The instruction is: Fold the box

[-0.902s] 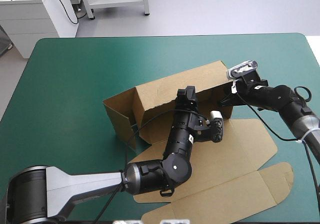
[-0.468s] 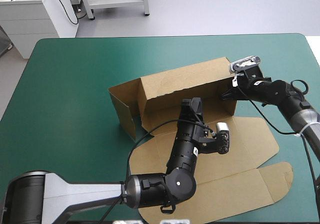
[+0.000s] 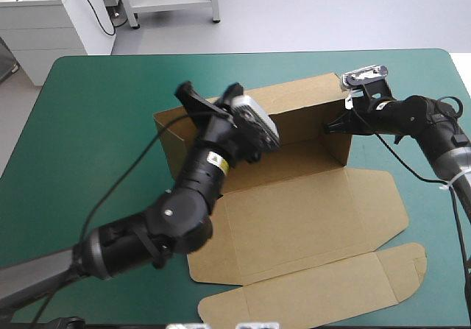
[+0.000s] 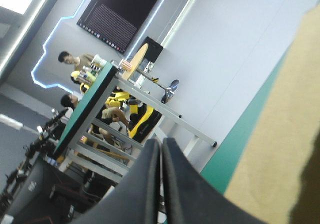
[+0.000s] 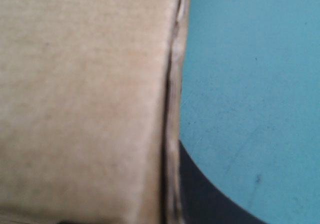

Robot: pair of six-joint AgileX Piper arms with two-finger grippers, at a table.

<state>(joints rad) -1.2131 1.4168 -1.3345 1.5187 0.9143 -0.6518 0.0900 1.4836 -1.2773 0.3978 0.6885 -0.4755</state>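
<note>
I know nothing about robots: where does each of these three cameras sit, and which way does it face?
High view: above and behind the robot, looking down on the teal-green table and the box; both arms show.
Left wrist view: on the raised left arm, looking level into the room; the left gripper, shut, shows.
Right wrist view: on the right arm, close against the box's raised wall; one finger of the right gripper shows.
Shared: all three show the box and table.

The box (image 3: 294, 218) is matt brown board — the cover (image 3: 96, 123) smooth, matt teal-green.
</note>
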